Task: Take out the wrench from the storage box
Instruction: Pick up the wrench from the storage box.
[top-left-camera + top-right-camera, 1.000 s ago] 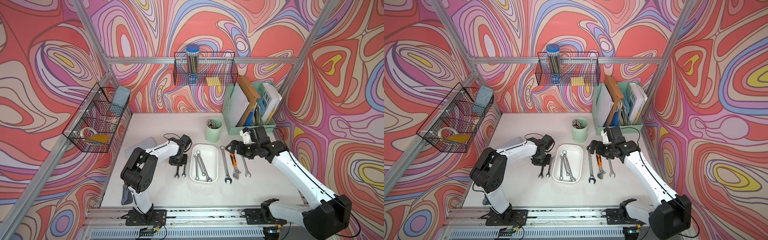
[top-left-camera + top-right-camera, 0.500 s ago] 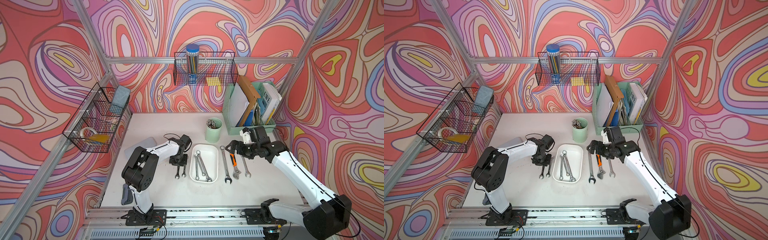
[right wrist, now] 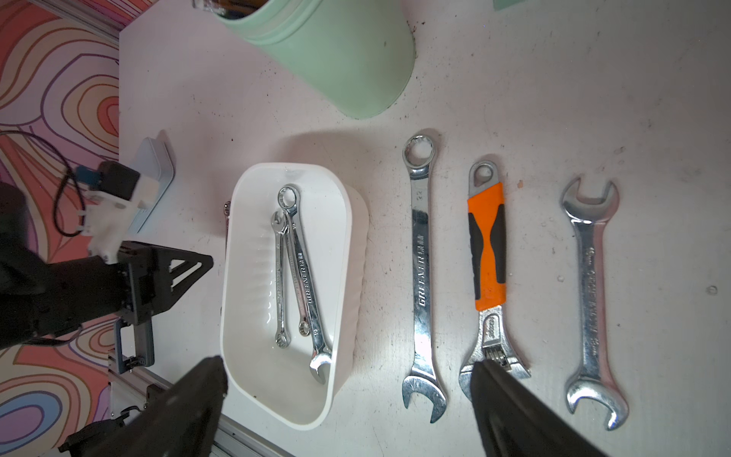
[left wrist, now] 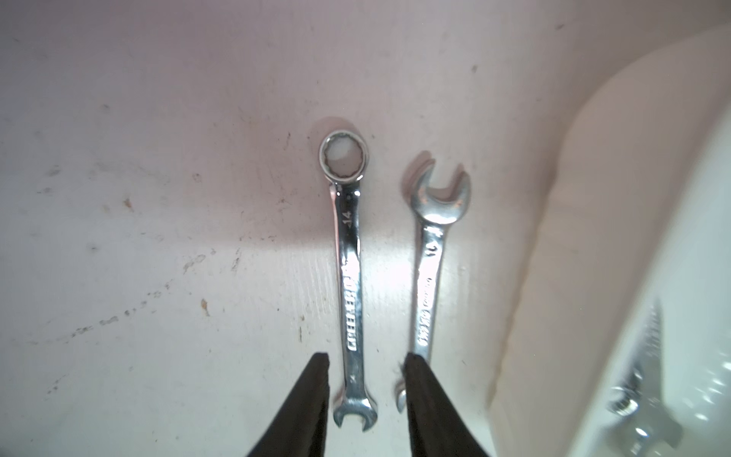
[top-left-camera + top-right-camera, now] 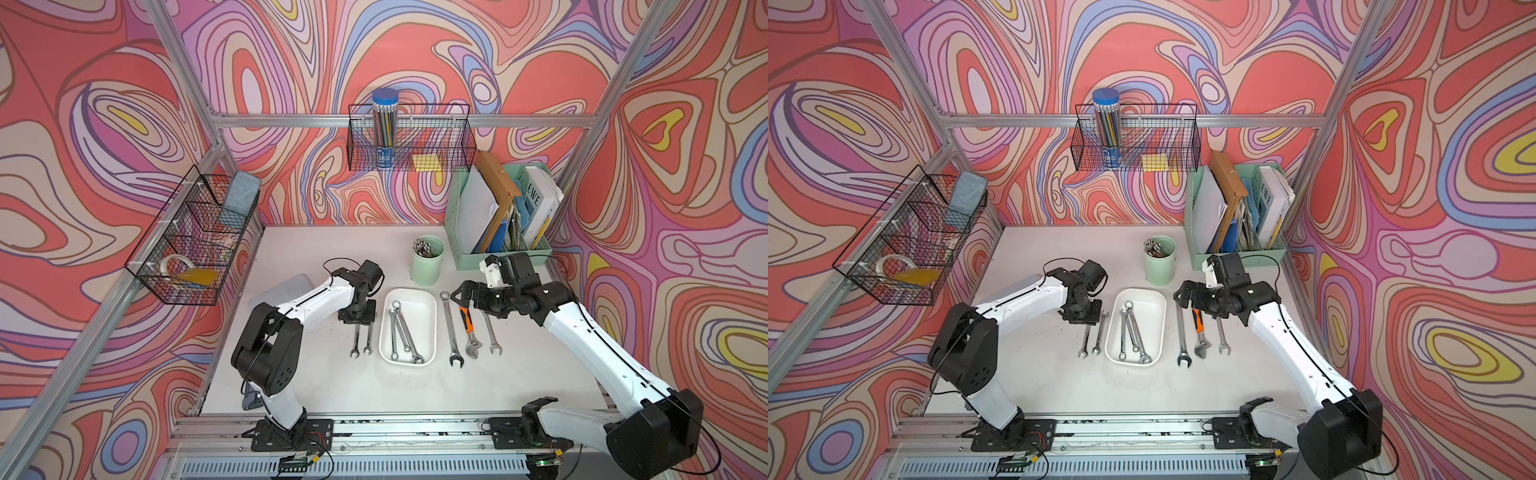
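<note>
The storage box [image 5: 420, 305] [image 5: 1144, 300] [image 3: 247, 356] is a shallow white tray mid-table, and three silver wrenches [image 5: 405, 332] [image 5: 1133, 330] [image 3: 300, 269] lie in it. Just left of it, two small wrenches [image 5: 356, 338] [image 5: 368, 338] lie side by side on the table. My left gripper [image 5: 358, 321] [image 4: 366, 360] points down over their far ends. It is open, and one wrench [image 4: 350, 277] lies on the table below the gap between its fingers. The other wrench [image 4: 429, 277] passes under one finger. My right gripper [image 5: 467, 298] [image 3: 348, 366] hangs wide open and empty to the right of the box.
Right of the box lie a long combination wrench [image 5: 451, 328], an orange-handled adjustable wrench [image 5: 468, 328] and an open-ended wrench [image 5: 490, 332]. Behind stand a mint cup [image 5: 428, 262] and a green file organizer [image 5: 498, 216]. A flat translucent case [image 5: 282, 289] lies under the left arm.
My left gripper's jaws have opened over the small wrench, which stays on the table. The right arm has not moved.
</note>
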`<action>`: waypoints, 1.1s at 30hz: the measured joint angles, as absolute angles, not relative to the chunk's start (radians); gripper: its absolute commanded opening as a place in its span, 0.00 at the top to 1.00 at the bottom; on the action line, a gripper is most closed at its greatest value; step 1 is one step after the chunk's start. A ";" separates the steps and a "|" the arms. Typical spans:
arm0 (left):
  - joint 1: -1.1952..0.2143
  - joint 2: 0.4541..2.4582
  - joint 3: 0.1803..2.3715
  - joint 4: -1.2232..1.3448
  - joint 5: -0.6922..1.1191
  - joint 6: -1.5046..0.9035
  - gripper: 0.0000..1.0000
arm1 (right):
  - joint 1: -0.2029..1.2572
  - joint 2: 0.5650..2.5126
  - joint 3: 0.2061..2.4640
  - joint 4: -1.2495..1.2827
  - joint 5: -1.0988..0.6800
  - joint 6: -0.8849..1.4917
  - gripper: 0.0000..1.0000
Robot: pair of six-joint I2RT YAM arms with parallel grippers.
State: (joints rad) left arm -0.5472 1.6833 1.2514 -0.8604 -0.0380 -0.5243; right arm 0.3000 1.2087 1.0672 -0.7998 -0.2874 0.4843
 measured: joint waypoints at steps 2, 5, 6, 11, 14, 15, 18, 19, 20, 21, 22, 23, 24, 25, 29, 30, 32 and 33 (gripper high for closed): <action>-0.605 1.646 1.309 -0.891 -0.056 -0.551 0.60 | 0.300 1.209 1.067 -0.799 -0.287 0.484 0.02; -0.702 1.629 1.376 -0.904 -0.060 -0.594 0.60 | 0.300 1.209 1.068 -0.799 -0.285 0.485 0.02; -0.733 1.631 1.393 -0.907 -0.060 -0.607 0.60 | 0.300 1.209 1.068 -0.800 -0.284 0.485 0.02; -0.839 1.714 1.473 -0.918 -0.059 -0.667 0.60 | 0.300 1.209 1.068 -0.800 -0.281 0.485 0.02; -0.871 1.790 1.495 -0.910 -0.057 -0.696 0.60 | 0.300 1.208 1.068 -0.800 -0.278 0.485 0.02; -0.876 1.814 1.495 -0.907 -0.057 -0.706 0.60 | 0.300 1.208 1.068 -0.800 -0.277 0.485 0.02; -0.879 1.872 1.491 -0.894 -0.056 -0.732 0.60 | 0.300 1.205 1.068 -0.800 -0.276 0.484 0.02; -0.879 1.884 1.487 -0.891 -0.057 -0.739 0.60 | 0.300 1.204 1.068 -0.800 -0.276 0.484 0.02; -0.879 1.895 1.483 -0.888 -0.057 -0.746 0.60 | 0.300 1.203 1.068 -0.800 -0.276 0.484 0.02; -0.878 1.901 1.482 -0.889 -0.060 -0.751 0.60 | 0.300 1.202 1.068 -0.800 -0.276 0.484 0.02; -0.878 1.908 1.481 -0.888 -0.064 -0.756 0.62 | 0.300 1.202 1.068 -0.800 -0.276 0.484 0.02; -0.878 1.913 1.481 -0.887 -0.073 -0.760 0.63 | 0.300 1.201 1.068 -0.800 -0.276 0.484 0.02; -0.878 1.914 1.480 -0.887 -0.083 -0.761 0.63 | 0.299 1.200 1.068 -0.800 -0.276 0.484 0.02; -0.878 1.914 1.477 -0.887 -0.097 -0.764 0.64 | 0.299 1.200 1.068 -0.800 -0.276 0.484 0.02; -0.878 1.923 1.465 -0.891 -0.147 -0.768 0.66 | 0.298 1.200 1.067 -0.800 -0.277 0.484 0.02; -0.878 1.932 1.464 -0.891 -0.159 -0.768 0.67 | 0.297 1.200 1.066 -0.800 -0.277 0.484 0.02; -0.878 1.949 1.457 -0.890 -0.172 -0.768 0.67 | 0.295 1.198 1.063 -0.799 -0.277 0.484 0.02; -0.877 1.956 1.451 -0.891 -0.175 -0.768 0.67 | 0.293 1.196 1.060 -0.799 -0.277 0.484 0.02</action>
State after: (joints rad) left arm -0.8772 1.9556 1.4513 -0.8909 -0.1745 -0.7677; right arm 0.2932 1.1965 1.0603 -0.7994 -0.2771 0.4839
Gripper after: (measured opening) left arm 0.332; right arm 0.982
